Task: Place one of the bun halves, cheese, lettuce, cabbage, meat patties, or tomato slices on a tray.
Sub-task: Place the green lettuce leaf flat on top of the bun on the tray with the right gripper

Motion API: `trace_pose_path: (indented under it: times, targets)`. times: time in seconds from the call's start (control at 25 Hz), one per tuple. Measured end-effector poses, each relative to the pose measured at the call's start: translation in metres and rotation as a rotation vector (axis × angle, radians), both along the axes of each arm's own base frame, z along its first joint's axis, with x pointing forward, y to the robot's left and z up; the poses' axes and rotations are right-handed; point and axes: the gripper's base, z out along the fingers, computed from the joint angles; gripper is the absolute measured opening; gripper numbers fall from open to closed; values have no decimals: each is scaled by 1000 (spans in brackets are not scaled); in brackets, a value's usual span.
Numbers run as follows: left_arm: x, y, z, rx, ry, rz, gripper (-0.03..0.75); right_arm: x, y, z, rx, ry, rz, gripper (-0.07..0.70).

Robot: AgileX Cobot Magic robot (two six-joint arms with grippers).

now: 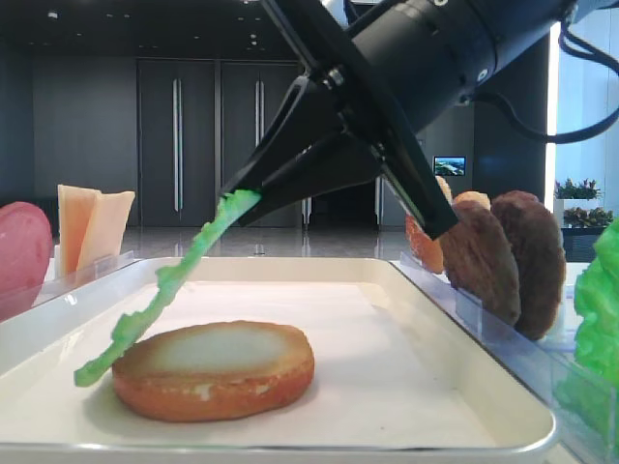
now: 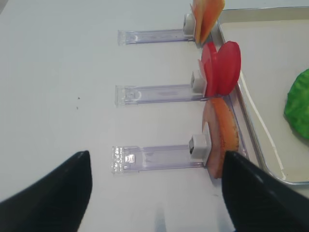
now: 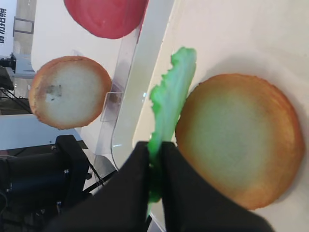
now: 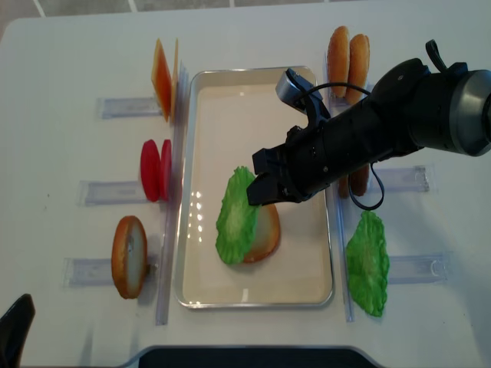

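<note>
The lettuce leaf (image 1: 164,290) hangs at a slant over the tray (image 4: 307,287), pinched at its upper edge by the right gripper (image 1: 242,198). The jaws are clamped together on the leaf (the right wrist view shows the green edge squeezed between the two black fingers (image 3: 130,188)). The leaf's lower end droops past the left side of a bun half (image 1: 215,369) and appears to touch its rim. That bun half lies flat on the bare cream surface of the tray, pale toasted face up. In the overhead view the leaf covers the left part of the bun half, near the middle of the tray.

Left of the tray, clear plastic holders (image 2: 157,158) lie on the white table (image 2: 58,72). Each holds items standing on edge: cheese slices (image 4: 161,77) at the far end, tomato slices (image 4: 156,169) in the middle, and a second bun half (image 4: 129,256) nearest the front.

Right of the tray, golden-brown breaded patties (image 4: 347,52) stand at the far end. The meat patties (image 1: 508,259) stand next in line, mostly hidden under the arm in the overhead view. A second lettuce leaf (image 4: 367,262) sits at the near end.

The left gripper (image 2: 157,193) is over the table beside the near left holder, well apart from the tray. Its fingers are spread apart, with nothing between them.
</note>
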Motion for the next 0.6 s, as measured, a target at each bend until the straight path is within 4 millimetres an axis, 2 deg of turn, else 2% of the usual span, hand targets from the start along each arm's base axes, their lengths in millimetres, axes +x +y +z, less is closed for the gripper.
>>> trace_pose_path:
  times: [0.6]
  targets:
    - [0, 0, 0, 0, 0, 0, 643, 1, -4, -5, -63, -47, 15, 66]
